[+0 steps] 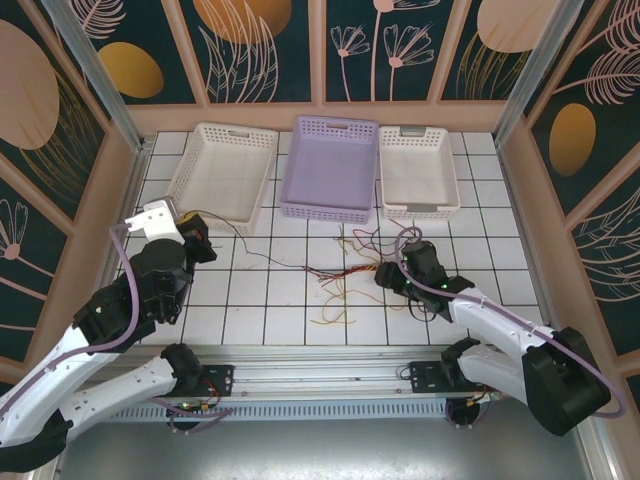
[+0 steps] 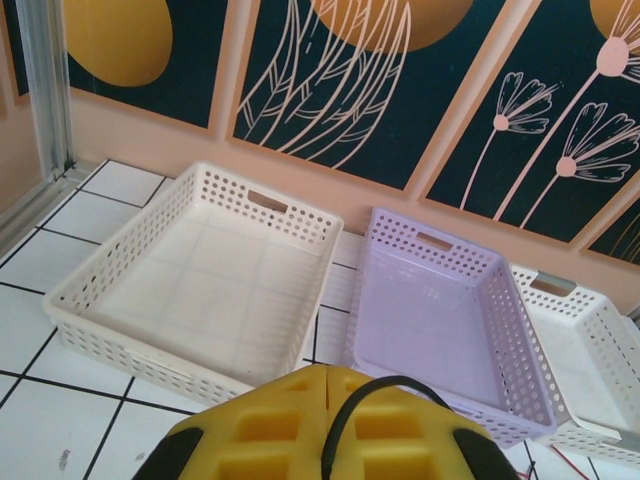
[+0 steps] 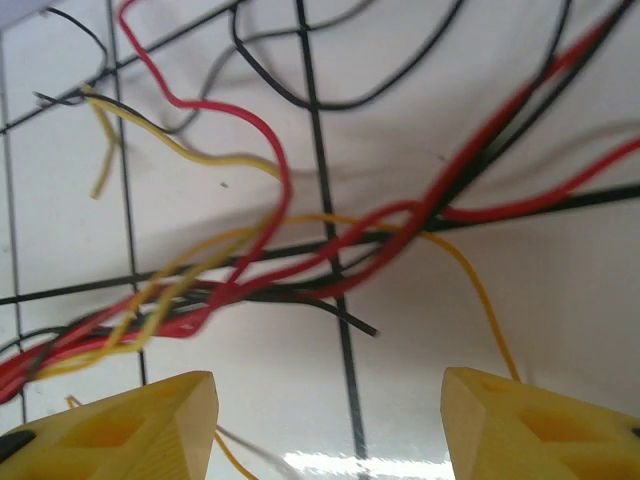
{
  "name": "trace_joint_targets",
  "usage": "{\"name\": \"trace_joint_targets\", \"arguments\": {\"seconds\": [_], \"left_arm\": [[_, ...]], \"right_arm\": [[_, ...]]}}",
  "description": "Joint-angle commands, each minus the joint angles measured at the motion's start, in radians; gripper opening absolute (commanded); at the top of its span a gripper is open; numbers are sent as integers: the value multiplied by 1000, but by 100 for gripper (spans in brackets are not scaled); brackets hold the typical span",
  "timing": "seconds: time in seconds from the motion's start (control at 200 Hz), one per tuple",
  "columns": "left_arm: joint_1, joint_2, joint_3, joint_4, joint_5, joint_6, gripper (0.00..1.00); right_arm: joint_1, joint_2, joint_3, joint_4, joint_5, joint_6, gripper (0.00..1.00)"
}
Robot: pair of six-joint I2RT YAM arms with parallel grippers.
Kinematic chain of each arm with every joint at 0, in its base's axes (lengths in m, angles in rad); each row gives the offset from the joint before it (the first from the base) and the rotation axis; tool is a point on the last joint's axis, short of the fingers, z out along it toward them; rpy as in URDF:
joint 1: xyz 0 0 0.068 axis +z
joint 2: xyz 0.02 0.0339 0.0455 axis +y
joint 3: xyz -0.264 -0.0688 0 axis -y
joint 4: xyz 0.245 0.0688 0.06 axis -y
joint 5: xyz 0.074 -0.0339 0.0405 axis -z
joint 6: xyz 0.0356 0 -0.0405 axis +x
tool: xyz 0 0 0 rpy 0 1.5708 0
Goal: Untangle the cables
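Right hand (image 1: 386, 277) (image 3: 328, 385) stood open at the three o'clock side of the cables (image 1: 340, 275). Its yellow fingers (image 3: 120, 425) were wide apart and it had hold of nothing. Seen from its wrist, the cables (image 3: 300, 250) lay on the white tiles just beyond the fingertips: red, yellow and black ones crossing each other in one loose knot.

Left hand (image 1: 195, 238) (image 2: 325, 425) was at about ten o'clock from the knot, well apart from it, and it was closed. One black cable (image 2: 388, 379) came out of the seam between its two fingers and bent to the right, so this hand pinched it. From above, a thin dark line ran from this hand across the tabletop (image 1: 270, 310) to the knot.

At twelve o'clock, along the far wall, three baskets stood side by side: a white basket (image 1: 222, 165) (image 2: 190, 280), a lavender basket (image 1: 330, 165) (image 2: 430, 320) and a small white basket (image 1: 418, 170) (image 2: 590, 340). No cable lay in any of them.
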Motion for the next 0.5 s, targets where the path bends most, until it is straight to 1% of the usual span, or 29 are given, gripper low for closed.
{"name": "trace_joint_targets", "arguments": {"seconds": [0.0,0.095,0.24,0.495], "left_arm": [[4,-4,31,-19,-22,9,0],[4,-11,24,-21,-19,4,0],[5,-19,13,-20,-12,-3,0],[5,-19,4,-14,7,-7,0]], "right_arm": [[-20,-8,-19,-2,28,56,61],[-61,-9,-45,53,-17,93,61],[-137,3,-88,168,-99,145,58],[-202,39,-51,243,-123,184,55]]}}
